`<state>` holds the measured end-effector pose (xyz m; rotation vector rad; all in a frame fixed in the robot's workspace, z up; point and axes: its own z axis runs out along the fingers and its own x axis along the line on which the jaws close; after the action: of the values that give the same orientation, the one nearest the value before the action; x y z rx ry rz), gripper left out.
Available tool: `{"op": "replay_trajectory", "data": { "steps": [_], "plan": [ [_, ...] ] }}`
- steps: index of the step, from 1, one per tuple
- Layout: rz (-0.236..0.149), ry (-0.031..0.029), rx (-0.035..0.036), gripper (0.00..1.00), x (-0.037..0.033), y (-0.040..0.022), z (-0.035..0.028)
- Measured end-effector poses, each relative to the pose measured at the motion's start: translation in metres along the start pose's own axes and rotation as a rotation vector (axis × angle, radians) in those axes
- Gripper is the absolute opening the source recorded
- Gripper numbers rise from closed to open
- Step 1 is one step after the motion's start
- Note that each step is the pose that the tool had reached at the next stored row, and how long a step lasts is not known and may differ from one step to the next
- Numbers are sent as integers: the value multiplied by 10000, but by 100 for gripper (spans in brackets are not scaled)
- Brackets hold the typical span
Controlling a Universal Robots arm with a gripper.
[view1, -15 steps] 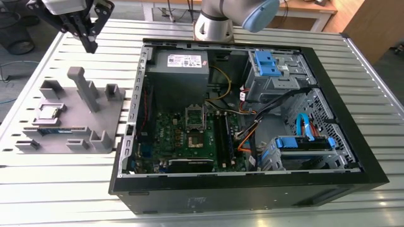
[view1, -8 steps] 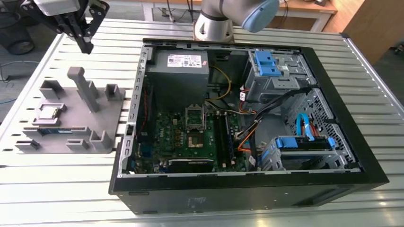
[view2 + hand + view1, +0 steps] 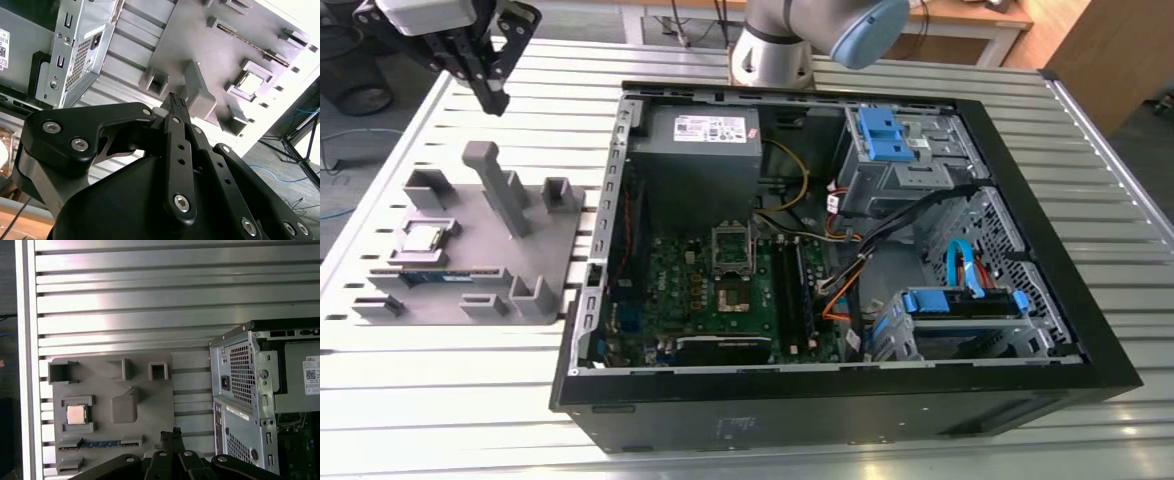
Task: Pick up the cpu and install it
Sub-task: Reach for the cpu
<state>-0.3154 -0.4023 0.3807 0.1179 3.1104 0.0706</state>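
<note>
The cpu (image 3: pixel 427 237), a small square chip with a shiny metal top, lies flat in a pocket of the grey fixture plate (image 3: pixel 534 240) at the exterior view's left. Both wrist views show it too, seated in its pocket (image 3: pixel 76 414) (image 3: pixel 250 84). My gripper (image 3: pixel 495 104) hangs high above the far end of that plate, well apart from the chip. Its fingers are shut with nothing between them (image 3: pixel 173 433) (image 3: pixel 175 98). In the open computer case (image 3: pixel 1067 330) the motherboard's socket (image 3: pixel 731 262) lies exposed.
A tall grey post (image 3: pixel 490 180) and several raised blocks stand on the fixture plate. A blue circuit strip (image 3: pixel 443 276) lies in a slot near the chip. The case holds a power supply (image 3: pixel 700 135), cables and blue drive brackets (image 3: pixel 887 135). All rests on a slatted metal table (image 3: pixel 440 400).
</note>
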Motion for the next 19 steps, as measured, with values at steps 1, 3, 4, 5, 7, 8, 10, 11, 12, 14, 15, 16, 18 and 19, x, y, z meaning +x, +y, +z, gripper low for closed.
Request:
{"op": "replay_trajectory", "data": {
  "steps": [1, 3, 4, 5, 7, 8, 10, 11, 12, 14, 15, 16, 18, 19],
  "plan": [
    [0, -1, 0, 11, 8, -2, 2],
    [0, 0, 0, 11, 23, -5, 4],
    [0, -1, 0, 11, 28, -6, 5],
    [-1, -1, 0, 11, 29, -6, 6],
    [-2, -1, 0, 11, 29, -6, 6],
    [-1, -1, 0, 11, 30, -6, 6],
    [0, 0, 1, 11, 30, -6, 6],
    [0, 0, 0, 11, 31, -6, 6],
    [0, 0, 1, 11, 31, -6, 6],
    [1, 40, 3, 11, 31, -6, 7],
    [5, 128, 10, 11, 31, -6, 7],
    [11, 243, 18, 11, 31, -6, 9],
    [14, 313, 24, 11, 31, -6, 9],
    [14, 313, 24, 11, 31, -6, 10]
  ]
}}
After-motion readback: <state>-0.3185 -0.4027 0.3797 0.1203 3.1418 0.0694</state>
